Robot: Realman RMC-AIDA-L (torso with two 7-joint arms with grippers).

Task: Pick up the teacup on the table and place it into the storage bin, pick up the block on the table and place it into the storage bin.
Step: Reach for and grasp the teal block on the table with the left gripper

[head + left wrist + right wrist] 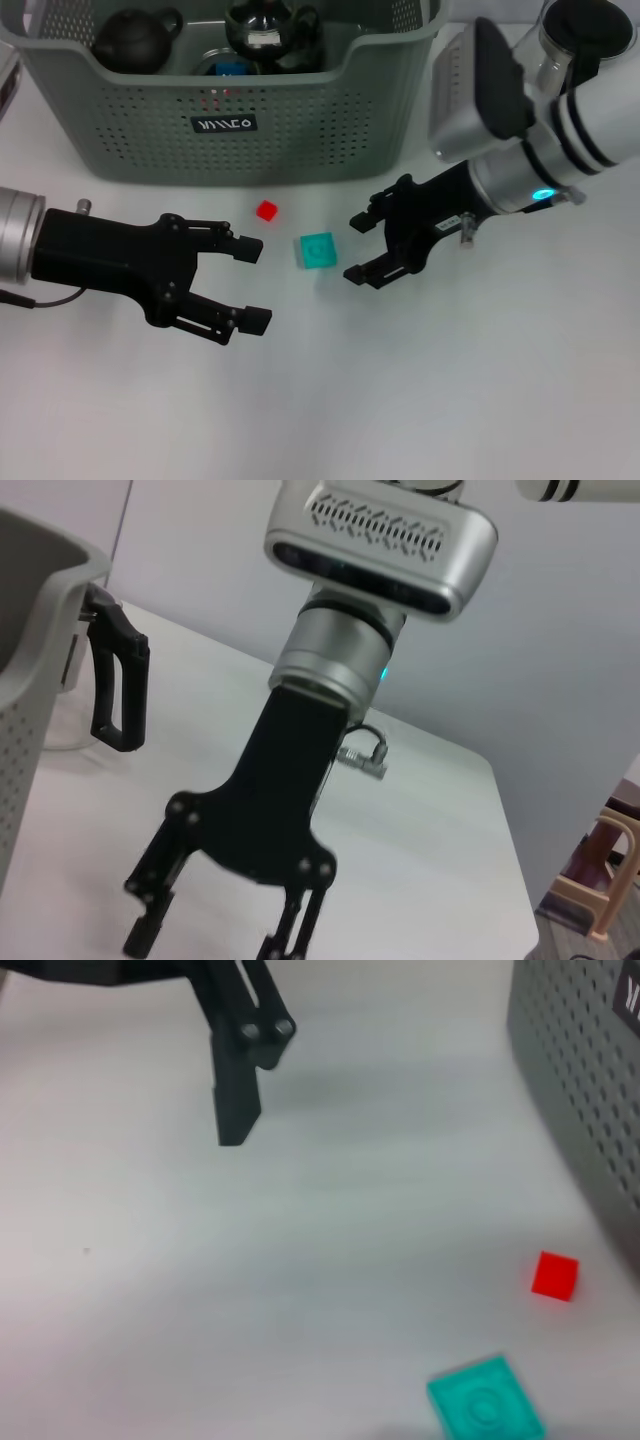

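Dark teaware already sits in the grey-green perforated plastic storage bin [150,120]; the flat teal block [317,248] waits just before the right gripper [362,247], jaws apart; left gripper [253,284] also gapes.

Matt black plastic on my right claw [362,246], brushed silver metal wrist behind it; ahead of its fingertips a smooth teal plastic block [317,249], beyond that the matt perforated-plastic storage bin [130,130].

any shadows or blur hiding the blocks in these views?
Head view: teal block and red block sharp, faint shadows only. Right wrist view: both blocks soft-edged but clear, left gripper finger dark. Left wrist view: shows neither block.
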